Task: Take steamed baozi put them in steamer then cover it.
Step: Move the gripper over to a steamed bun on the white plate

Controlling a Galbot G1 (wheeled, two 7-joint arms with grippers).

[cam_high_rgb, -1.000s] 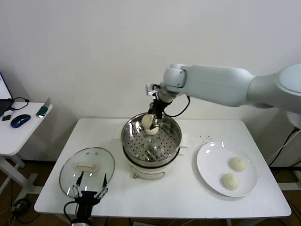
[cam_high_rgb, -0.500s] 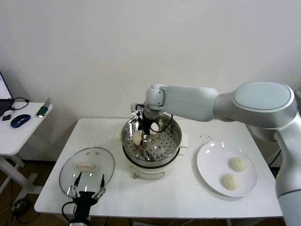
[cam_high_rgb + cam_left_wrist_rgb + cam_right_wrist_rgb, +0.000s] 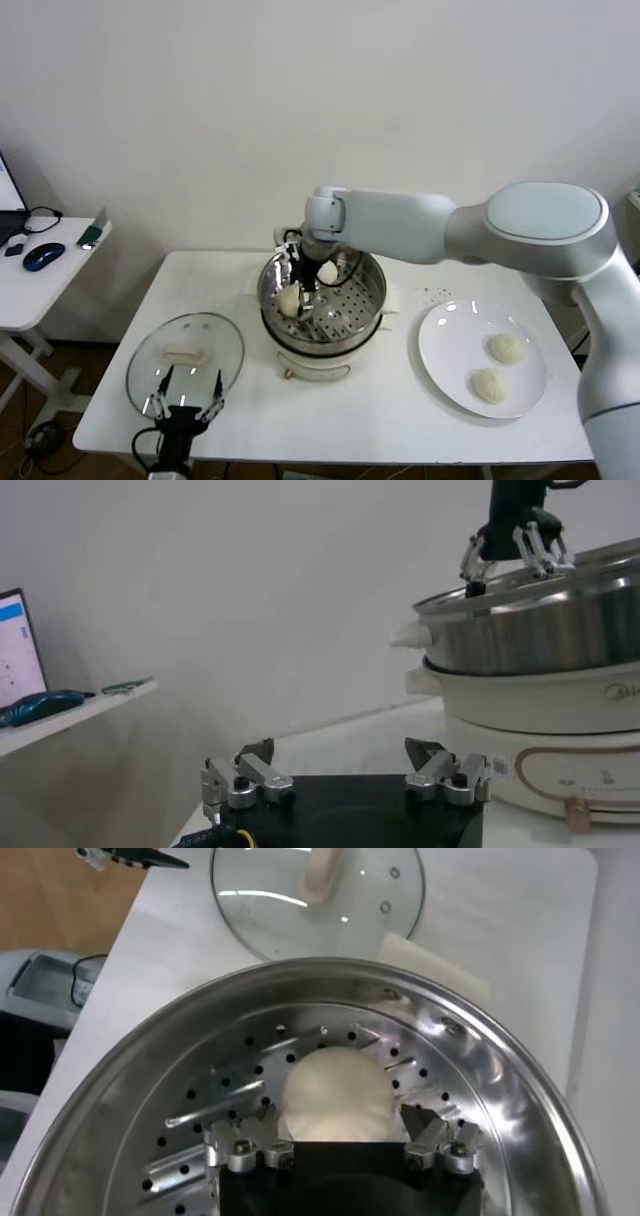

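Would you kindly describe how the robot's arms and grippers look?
The right arm has smooth pale grey-white rounded shells with black wrist cabling. Both the right gripper and left gripper have black bodies and silver metal fingers.

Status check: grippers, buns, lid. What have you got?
Right gripper open over the steamer, bun released on the tray. Left gripper open, parked near the cover. Second bun inside, two on the plate. Nothing blocking.

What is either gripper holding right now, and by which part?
Nothing is held. The right gripper is open over a baozi lying on the tray of the steamer, fingers apart from it. The left gripper waits open near the cover.
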